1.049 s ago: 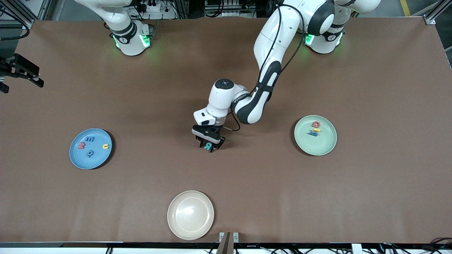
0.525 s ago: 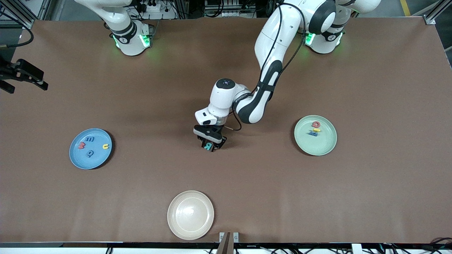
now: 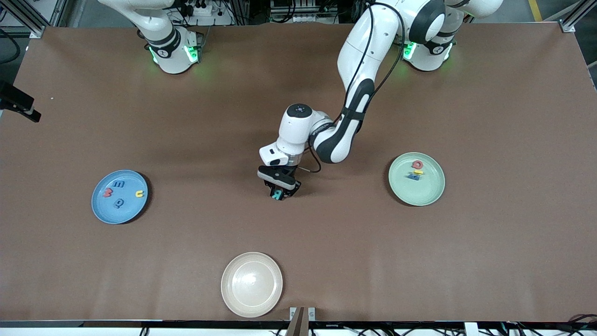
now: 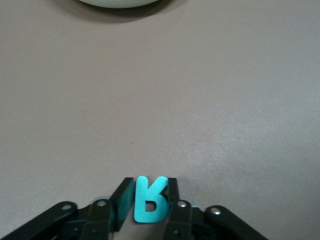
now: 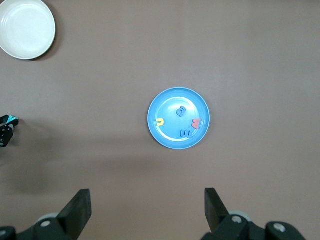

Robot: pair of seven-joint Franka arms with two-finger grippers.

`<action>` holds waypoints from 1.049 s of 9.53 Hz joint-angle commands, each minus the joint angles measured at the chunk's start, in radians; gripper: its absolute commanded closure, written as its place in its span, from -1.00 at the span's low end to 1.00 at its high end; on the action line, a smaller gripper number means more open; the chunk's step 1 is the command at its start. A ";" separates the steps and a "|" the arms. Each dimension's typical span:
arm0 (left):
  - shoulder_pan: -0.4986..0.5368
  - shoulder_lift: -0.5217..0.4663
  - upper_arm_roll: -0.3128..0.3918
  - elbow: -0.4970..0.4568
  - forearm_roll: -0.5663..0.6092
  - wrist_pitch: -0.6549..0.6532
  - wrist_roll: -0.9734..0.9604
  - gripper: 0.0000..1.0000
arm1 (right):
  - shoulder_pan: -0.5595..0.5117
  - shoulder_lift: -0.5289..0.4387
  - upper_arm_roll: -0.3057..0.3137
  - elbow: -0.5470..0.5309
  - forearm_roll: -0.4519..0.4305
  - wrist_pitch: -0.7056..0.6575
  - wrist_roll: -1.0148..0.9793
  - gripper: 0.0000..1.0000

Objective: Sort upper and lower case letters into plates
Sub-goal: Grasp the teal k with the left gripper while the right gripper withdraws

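Left gripper (image 3: pixel 279 193) clamped on teal R (image 4: pixel 148 199) mid-tabletop (image 3: pixel 326 261); right gripper (image 5: pixel 147 210) wide open above blue plate (image 5: pixel 170 135).

Brown table (image 3: pixel 489 261) carries blue plate (image 3: pixel 103 210), green plate (image 3: pixel 419 193), cream plate (image 3: pixel 252 284).

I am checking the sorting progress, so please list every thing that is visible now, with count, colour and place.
Sky blue round plate: one, toward the right arm's end of the table.
Small flat letters on it: four; red, blue, blue, yellow.
Pale mint green round plate: one, toward the left arm's end.
Letters on it: red, yellow and blue, close together; count unclear.
Cream-beige round plate: one, nearest the front camera, nothing on it.
Teal letter R: one, between the left gripper's fingers, mid-table.
Brown table: one.
Left gripper: shut on the teal letter.
Right gripper: open, high over the blue plate's end, waiting.
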 commanded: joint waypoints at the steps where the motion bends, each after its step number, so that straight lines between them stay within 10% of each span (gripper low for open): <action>1: -0.008 -0.014 0.000 -0.046 0.013 -0.005 -0.028 0.45 | 0.016 -0.008 -0.007 0.007 -0.010 0.005 0.016 -1.00; 10: 0.004 -0.109 -0.002 -0.046 0.014 -0.261 0.073 0.66 | 0.013 -0.004 -0.009 0.004 -0.011 -0.011 0.021 -1.00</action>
